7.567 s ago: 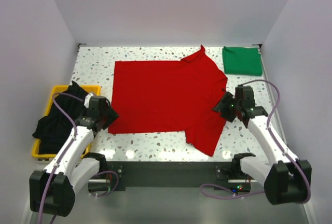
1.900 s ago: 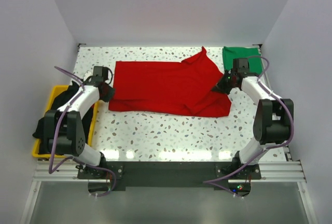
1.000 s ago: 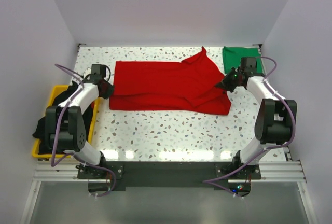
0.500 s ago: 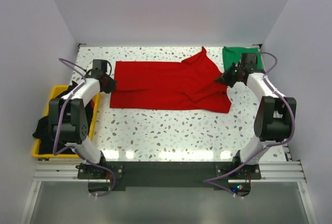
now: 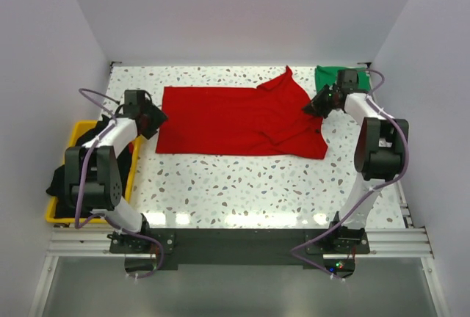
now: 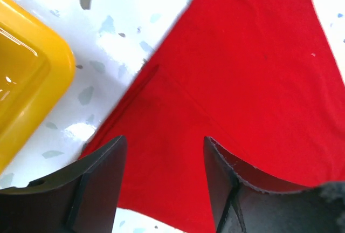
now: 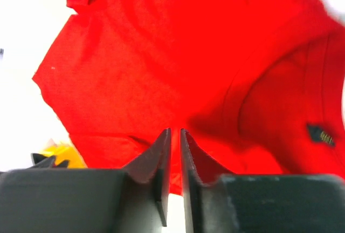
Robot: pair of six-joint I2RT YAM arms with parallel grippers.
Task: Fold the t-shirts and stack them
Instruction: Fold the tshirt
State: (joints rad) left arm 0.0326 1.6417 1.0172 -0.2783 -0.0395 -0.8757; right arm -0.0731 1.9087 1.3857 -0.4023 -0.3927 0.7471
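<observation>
Folding is part done on the red shirt (image 5: 228,120), which lies doubled as a long band across the far half of the tabletop (image 5: 235,185), collar end toward the far right corner. The left fingers (image 6: 97,182) stand wide open over the shirt's left end, near the left edge and just beside the yellow bin (image 6: 27,82). The right fingers (image 7: 153,163) are drawn almost together, a sliver apart, at the shirt's right end.

To do this fold well, I'd say both ends want laying flat and square. The right end looks rumpled and its near corner juts toward the near edge, so smoothing it and matching the layers should make the next fold tidier. The open left fingers ought to lift straight clear so they don't drag the hem.

Whether the right fingers pinch any cloth I can't tell; red shows through the gap, nothing more. The green shirt (image 5: 328,76) in the far right corner is partly hidden by the right arm. The black shirt (image 5: 70,177) in the bin is a dark heap, hard to read.
</observation>
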